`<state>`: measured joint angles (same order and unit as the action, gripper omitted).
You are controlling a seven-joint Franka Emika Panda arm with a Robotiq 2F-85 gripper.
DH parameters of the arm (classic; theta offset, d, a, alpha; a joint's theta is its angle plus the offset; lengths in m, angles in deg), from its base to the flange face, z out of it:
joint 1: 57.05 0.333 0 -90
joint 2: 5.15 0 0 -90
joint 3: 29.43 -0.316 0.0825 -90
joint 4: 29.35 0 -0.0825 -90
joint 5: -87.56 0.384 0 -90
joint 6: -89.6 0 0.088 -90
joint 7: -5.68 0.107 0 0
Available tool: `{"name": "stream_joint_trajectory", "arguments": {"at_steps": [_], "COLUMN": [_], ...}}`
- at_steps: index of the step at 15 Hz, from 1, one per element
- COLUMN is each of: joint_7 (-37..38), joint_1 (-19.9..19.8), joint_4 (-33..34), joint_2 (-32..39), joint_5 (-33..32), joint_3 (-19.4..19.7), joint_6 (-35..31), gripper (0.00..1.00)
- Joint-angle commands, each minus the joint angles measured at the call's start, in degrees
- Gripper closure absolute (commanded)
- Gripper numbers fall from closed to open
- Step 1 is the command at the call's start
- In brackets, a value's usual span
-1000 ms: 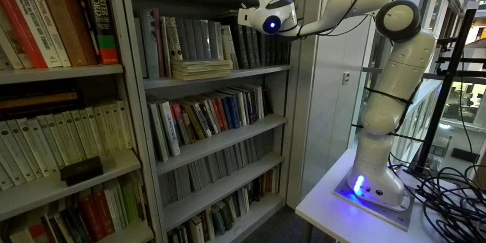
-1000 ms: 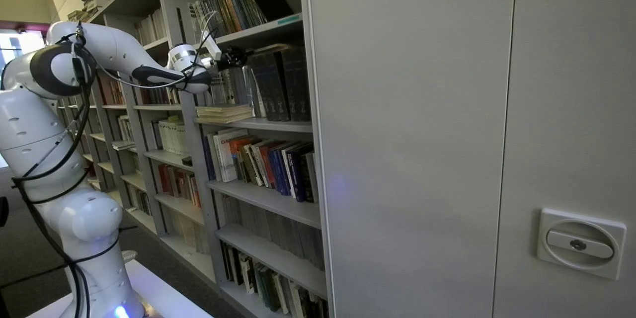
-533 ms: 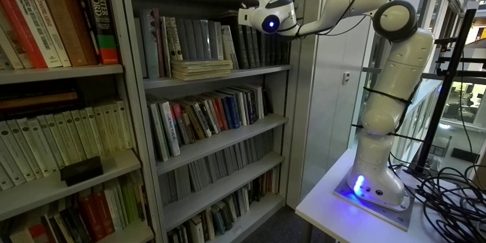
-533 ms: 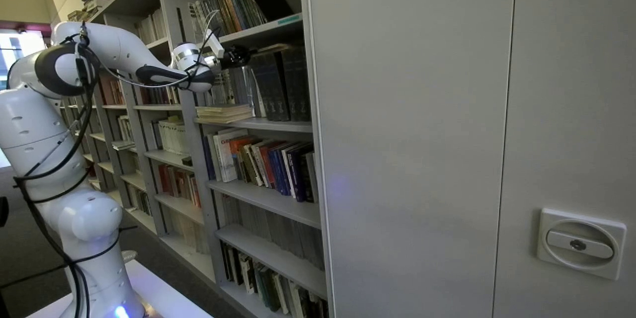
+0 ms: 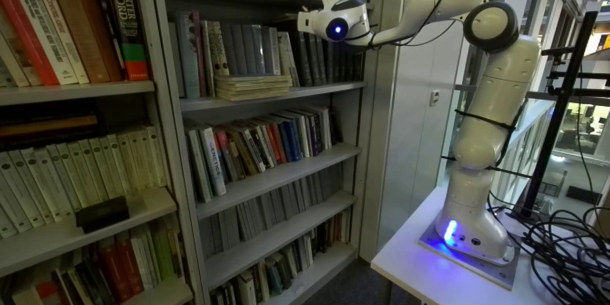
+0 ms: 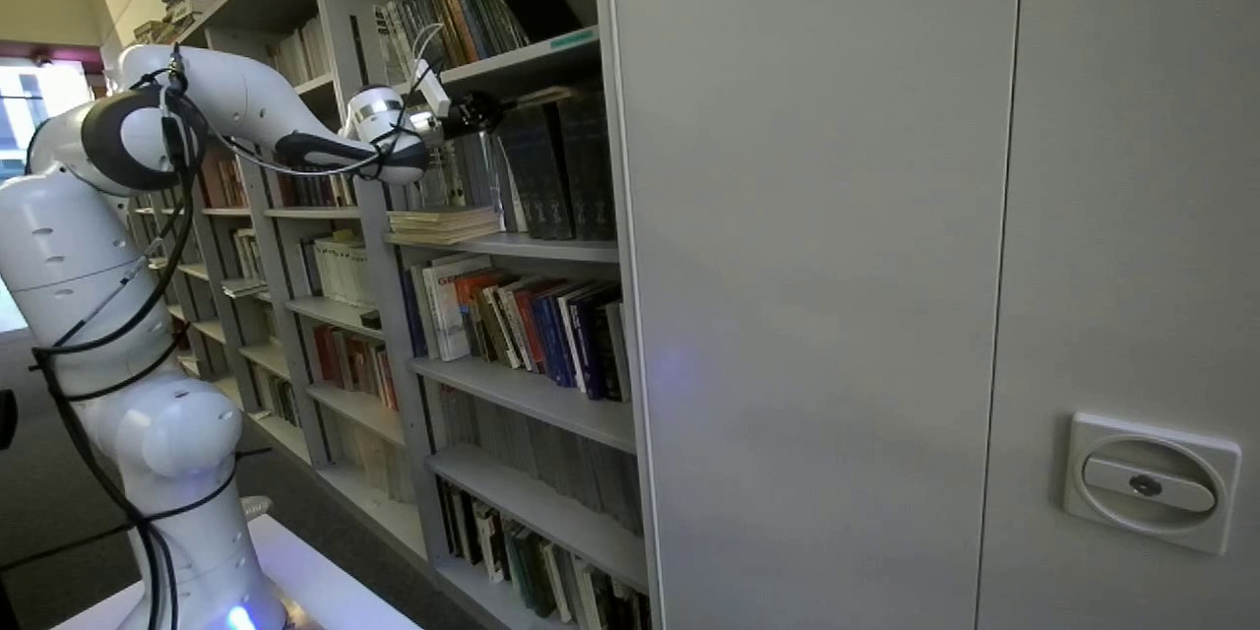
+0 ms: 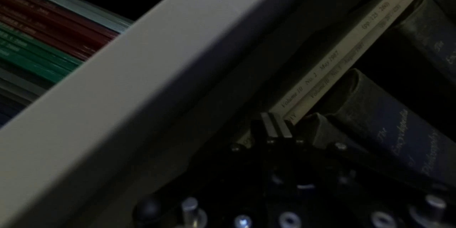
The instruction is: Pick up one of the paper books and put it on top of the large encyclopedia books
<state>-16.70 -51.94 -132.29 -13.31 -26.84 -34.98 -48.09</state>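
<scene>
Placement step in hand, probably at its tail end: paper books (image 7: pixel 342 58), two of them, already on top of the large encyclopedia books (image 7: pixel 402 135), spines running from centre to upper right in the wrist view. Cannot tell the task's one from its neighbour. Tool (image 7: pixel 275 124): pressed together, nothing pinched, just below and right of centre in the wrist view, in front of the near end of those spines; touching or just short, cannot tell. Next move, best guess: short gentle push to seat the pair deeper, then straight back out, clear of the shelf board (image 7: pixel 142 71) above. Risk if pushed crooked: a skid of upper book over lower.

Materials: pale paper spines, thin, flat, straight-edged, small dark print. Encyclopedia books: thick, dark blue-grey, cloth-like by the look, rounded at the spine tops, dark gaps between, so likely uneven support. Shelf board: smooth, light grey, hard-edged. Tool: black, flat metallic strips at the tips, shiny bolts. Stack of more paper books (image 5: pixel 252 88) left of centre in an exterior view: cream, slightly staggered layers, flat on the shelf (image 5: pixel 329 89). Upper left, wrist view: red and green spines (image 7: pixel 53 16).
</scene>
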Motion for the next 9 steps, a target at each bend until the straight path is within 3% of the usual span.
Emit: {"name": "stream_joint_trajectory", "arguments": {"at_steps": [1,9], "joint_7": [-1.2,-0.7], "joint_1": [-0.4,0.4], "joint_4": [0.3,-8.0], "joint_2": [-0.7,-9.3], "joint_5": [2.3,12.8], "joint_3": [0.4,0.7], "joint_6": [-1.4,-8.2], "gripper": [1.00,1.00]}}
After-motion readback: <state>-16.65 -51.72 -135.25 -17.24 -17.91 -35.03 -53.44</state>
